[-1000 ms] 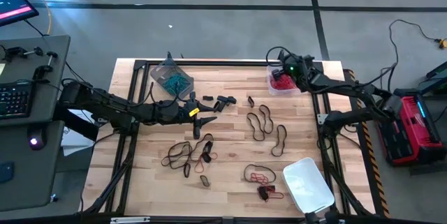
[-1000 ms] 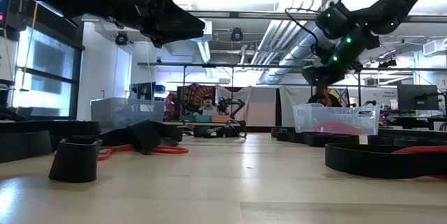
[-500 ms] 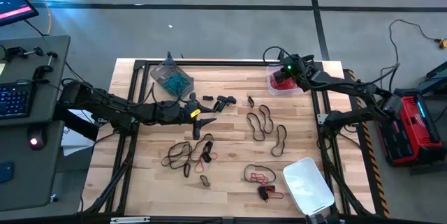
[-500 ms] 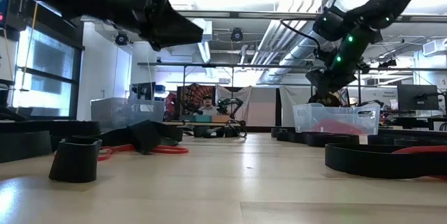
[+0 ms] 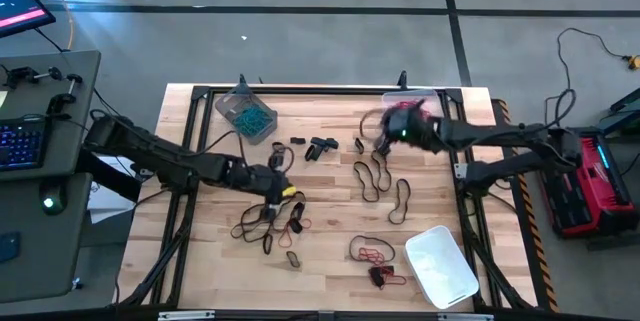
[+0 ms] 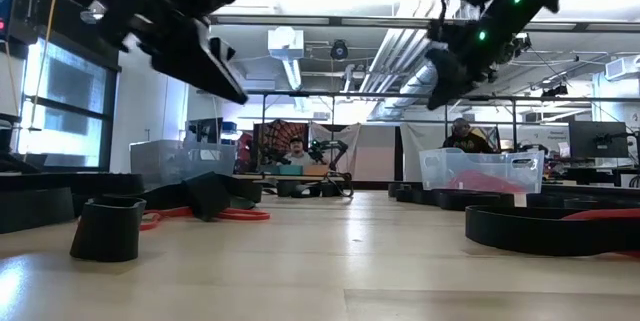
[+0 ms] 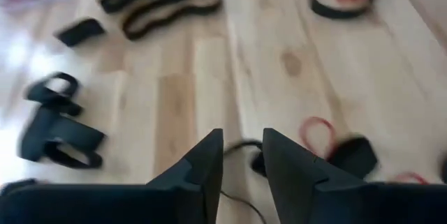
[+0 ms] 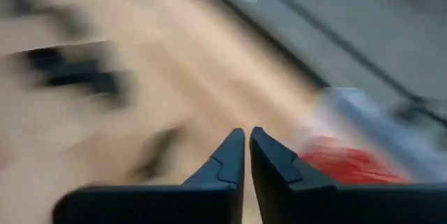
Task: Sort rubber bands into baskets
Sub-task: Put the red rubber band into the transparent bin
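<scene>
The right gripper [image 8: 246, 140] is blurred, fingers nearly together, empty, near the tub [image 5: 405, 111] of red bands. The left gripper [image 7: 242, 155], narrowly parted, hangs over loose bands [image 5: 262, 219]. A white tub [image 5: 440, 266] overhangs the table [image 5: 330, 201] edge.

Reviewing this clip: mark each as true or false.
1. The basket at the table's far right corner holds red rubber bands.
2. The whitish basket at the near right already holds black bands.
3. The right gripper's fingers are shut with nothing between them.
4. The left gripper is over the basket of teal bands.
1. True. The far right basket has red bands in it.
2. False. The whitish basket looks empty; black rubber bands lie loose on the table.
3. True. The right gripper shows its fingers together and bare.
4. False. The left gripper is down over loose bands near the table's middle, apart from the teal basket, its fingers slightly parted.
</scene>
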You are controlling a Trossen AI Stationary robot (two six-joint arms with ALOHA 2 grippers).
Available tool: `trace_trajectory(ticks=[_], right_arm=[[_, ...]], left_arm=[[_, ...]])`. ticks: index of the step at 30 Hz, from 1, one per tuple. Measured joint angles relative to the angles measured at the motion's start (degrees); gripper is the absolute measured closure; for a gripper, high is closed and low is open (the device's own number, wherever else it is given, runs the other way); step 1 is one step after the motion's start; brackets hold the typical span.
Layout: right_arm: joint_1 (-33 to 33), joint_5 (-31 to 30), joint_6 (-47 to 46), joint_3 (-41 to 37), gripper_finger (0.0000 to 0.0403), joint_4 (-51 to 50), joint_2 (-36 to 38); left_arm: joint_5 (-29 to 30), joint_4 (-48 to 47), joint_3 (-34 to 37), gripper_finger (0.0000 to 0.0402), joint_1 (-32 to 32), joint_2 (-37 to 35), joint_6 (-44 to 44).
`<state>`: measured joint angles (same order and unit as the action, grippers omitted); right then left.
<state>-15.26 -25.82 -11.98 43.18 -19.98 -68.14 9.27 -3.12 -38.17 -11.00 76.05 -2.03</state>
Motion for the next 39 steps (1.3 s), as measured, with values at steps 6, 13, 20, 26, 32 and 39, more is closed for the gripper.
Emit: trace_trajectory(ticks=[6, 13, 20, 26, 32, 39], right_arm=[[15.5, 7.0, -4.8, 0.0, 0.0366, 6.0, -2.7], [27.0, 7.3, -5.4, 0.9, 0.0366, 19.4, -12.0], [30.1, 7.3, -6.2, 10.4, 0.0365, 18.3, -24.7], [30.9, 7.3, -6.0, 22.3, 0.0361, 13.5, -36.4], [30.8, 8.7, -6.7, 30.7, 0.0313, 9.1, -44.2], [31.5, 9.6, -7.1, 34.6, 0.026, 9.3, -50.1]], left_arm=[[0.6, 0.0, 0.4, 0.0329, -3.9, 0.0, 0.7], [3.1, 14.8, 6.8, 0.0377, -5.2, 0.0, 1.2], [3.1, 16.8, 7.6, 0.04, -5.2, 0.0, 2.7], [3.1, 18.4, 7.6, 0.0399, -5.2, 0.0, 1.1], [3.1, 22.4, 7.6, 0.0399, -5.1, 0.0, -0.1], [3.1, 22.4, 7.6, 0.0398, -5.4, 0.0, 0.4]])
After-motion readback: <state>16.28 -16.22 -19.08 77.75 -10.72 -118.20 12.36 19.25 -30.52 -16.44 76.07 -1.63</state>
